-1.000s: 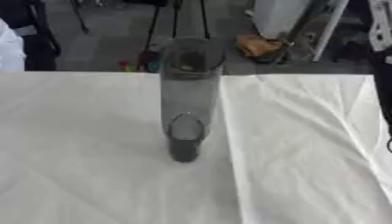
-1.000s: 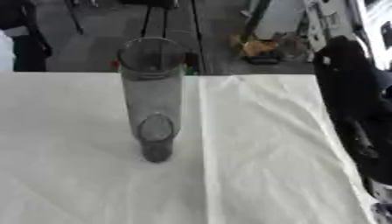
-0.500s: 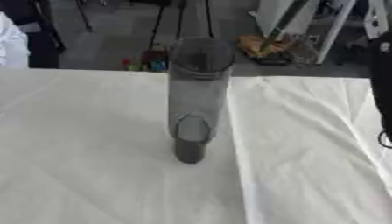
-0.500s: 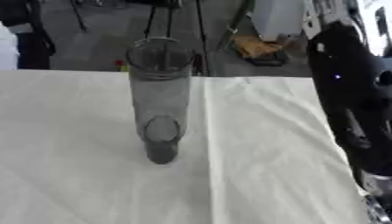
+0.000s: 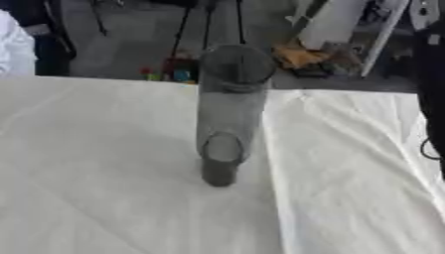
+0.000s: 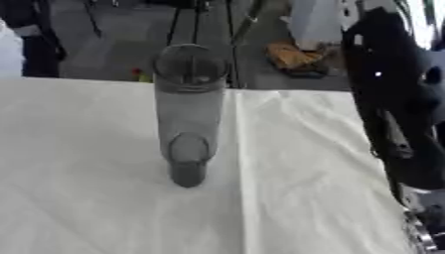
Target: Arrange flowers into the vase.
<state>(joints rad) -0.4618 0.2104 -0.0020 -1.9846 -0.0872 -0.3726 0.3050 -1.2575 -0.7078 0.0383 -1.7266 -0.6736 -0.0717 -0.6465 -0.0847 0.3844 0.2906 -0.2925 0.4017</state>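
A tall, clear glass vase (image 5: 224,114) stood upright near the middle of a table draped in a creased white cloth (image 5: 96,163), with no flower showing in it. Beyond the far edge lay a grey floor (image 5: 130,39) with dark stand legs (image 5: 208,22) and orange clutter (image 5: 300,55). The robot's black right arm (image 6: 396,109) crossed the right side; neither hand itself showed in either view.

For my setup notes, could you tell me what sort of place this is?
Probably a lab or workshop: a table under a white cloth holds one tall clear vase, with stand legs and scattered gear on grey floor behind.
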